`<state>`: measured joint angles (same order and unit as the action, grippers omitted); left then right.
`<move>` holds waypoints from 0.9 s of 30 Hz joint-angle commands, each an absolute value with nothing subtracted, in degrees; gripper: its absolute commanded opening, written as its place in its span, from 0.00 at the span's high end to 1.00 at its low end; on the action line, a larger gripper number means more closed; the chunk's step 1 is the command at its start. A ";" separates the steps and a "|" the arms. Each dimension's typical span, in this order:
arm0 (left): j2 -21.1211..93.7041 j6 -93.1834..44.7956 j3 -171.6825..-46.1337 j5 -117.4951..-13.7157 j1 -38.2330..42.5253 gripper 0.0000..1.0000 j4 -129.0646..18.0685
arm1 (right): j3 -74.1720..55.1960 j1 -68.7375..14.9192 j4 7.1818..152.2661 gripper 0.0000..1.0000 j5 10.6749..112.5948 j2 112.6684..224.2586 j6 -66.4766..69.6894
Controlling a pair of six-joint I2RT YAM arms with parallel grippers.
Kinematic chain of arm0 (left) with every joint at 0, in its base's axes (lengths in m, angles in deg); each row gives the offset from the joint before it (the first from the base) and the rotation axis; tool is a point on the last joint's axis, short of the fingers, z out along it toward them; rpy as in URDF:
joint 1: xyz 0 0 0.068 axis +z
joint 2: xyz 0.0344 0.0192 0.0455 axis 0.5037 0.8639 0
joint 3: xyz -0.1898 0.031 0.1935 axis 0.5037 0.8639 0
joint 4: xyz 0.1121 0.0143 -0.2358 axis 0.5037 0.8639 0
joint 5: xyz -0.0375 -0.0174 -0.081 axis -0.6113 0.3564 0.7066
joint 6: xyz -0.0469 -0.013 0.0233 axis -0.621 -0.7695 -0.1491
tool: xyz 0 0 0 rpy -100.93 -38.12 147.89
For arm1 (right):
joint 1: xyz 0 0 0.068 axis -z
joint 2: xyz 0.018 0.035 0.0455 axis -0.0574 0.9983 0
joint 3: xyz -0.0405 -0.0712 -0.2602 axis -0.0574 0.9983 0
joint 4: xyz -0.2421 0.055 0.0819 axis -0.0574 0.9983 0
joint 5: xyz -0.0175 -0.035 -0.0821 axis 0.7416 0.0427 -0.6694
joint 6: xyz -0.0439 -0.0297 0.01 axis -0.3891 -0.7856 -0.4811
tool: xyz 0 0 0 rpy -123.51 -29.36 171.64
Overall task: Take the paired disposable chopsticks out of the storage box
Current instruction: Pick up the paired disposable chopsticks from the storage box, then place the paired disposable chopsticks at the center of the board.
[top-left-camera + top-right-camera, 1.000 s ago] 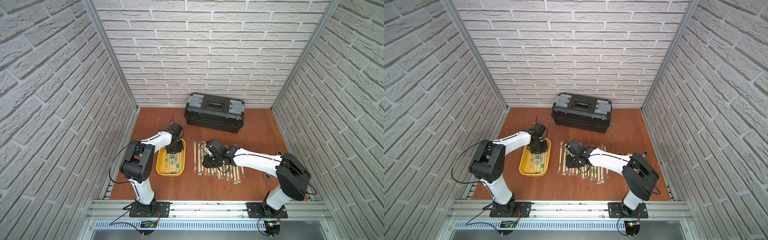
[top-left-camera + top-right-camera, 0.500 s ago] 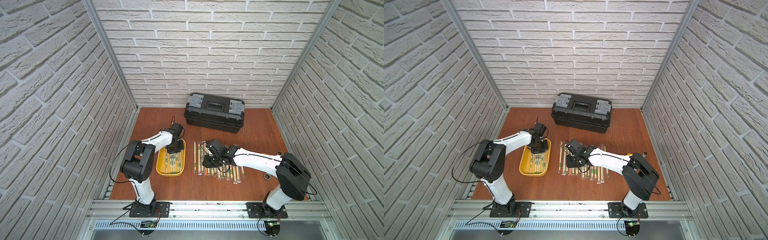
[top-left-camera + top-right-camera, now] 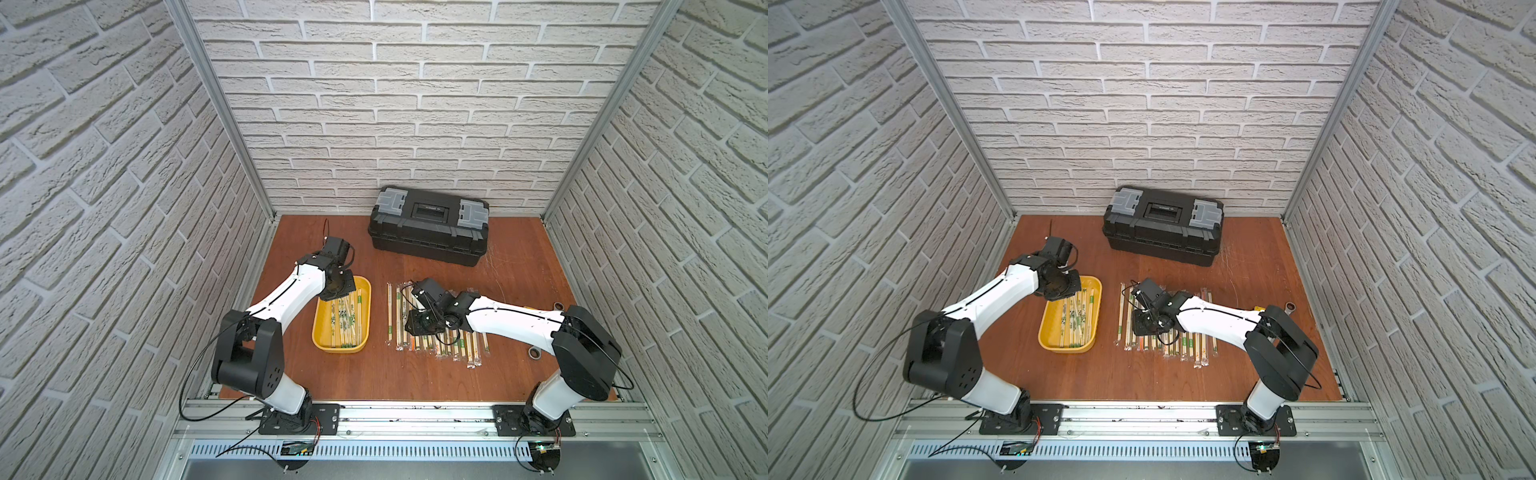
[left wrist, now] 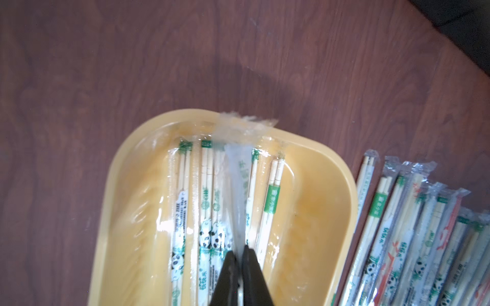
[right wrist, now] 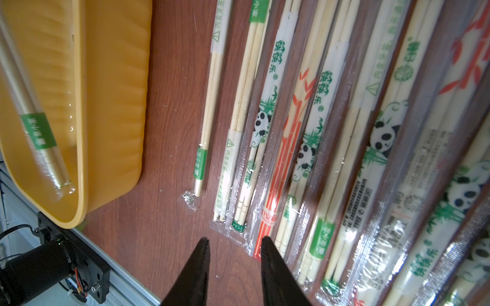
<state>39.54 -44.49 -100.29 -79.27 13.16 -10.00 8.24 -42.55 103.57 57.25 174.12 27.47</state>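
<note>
The storage box, a shallow yellow tray (image 3: 336,350) (image 3: 1065,349) (image 4: 305,212) (image 5: 114,79), holds several sleeved paired disposable chopsticks (image 3: 345,320) (image 3: 1075,320) (image 4: 206,212). My left gripper (image 3: 338,291) (image 3: 1065,289) (image 4: 240,250) is raised above the tray's far end. It is shut on one clear-sleeved pair (image 4: 240,185) whose far end pokes over the rim. Many more pairs lie in a row on the table (image 3: 440,340) (image 3: 1167,345) (image 5: 318,132) right of the tray. My right gripper (image 3: 419,326) (image 3: 1144,324) (image 5: 233,239) hovers open and empty over that row's left part.
A large black toolbox (image 3: 428,226) (image 3: 1163,228) with grey latches stands at the back by the brick wall. A small metal tool (image 3: 1289,306) lies near the right arm. Brick walls close in on the sides, and a metal rail runs along the front.
The left gripper's jaws have closed on a sleeved pair in the tray. The right arm has not moved.
</note>
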 commanded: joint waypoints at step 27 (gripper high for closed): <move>61.44 -47.45 -114.30 -79.42 -3.77 0.95 -11.22 | 16.55 -38.27 100.63 0.65 57.14 165.82 27.99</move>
<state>61.00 -47.09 -113.54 -78.87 -3.64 -10.54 15.72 -38.46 102.17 57.41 167.63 27.53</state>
